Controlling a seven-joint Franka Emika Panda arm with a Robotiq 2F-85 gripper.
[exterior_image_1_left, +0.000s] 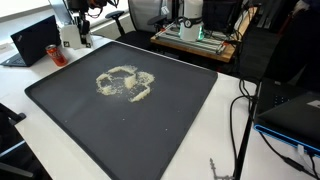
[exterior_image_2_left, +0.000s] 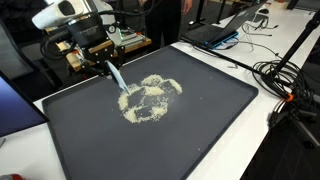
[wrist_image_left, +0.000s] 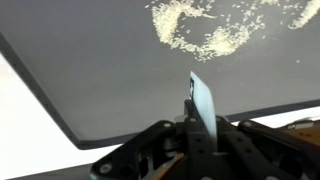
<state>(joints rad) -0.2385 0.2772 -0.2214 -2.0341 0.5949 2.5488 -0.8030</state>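
Gripper (wrist_image_left: 200, 138) is clamped tight on a pale flat card (wrist_image_left: 203, 100), whose blade sticks out ahead of it in the wrist view. The card hangs over the black tray (wrist_image_left: 90, 85), on the side nearest the arm. The grains (wrist_image_left: 205, 30), a loose ring of pale bits, lie mid-tray just beyond the blade tip. The blade doesn't touch the tray.

My judgement: to work the card well, set its edge flat on the tray, keep it square to the grains, and stroke slowly so bits don't skip sideways or over the rim.

The wrist view gives the grip and blade close up, but not the height. In an exterior view the card (exterior_image_2_left: 114, 76) slants down toward the grains' near edge. In an exterior view the whole ring of grains (exterior_image_1_left: 125, 83) reads, plus a laptop (exterior_image_1_left: 35, 42) on the white bench (exterior_image_1_left: 215, 140), and the blade.
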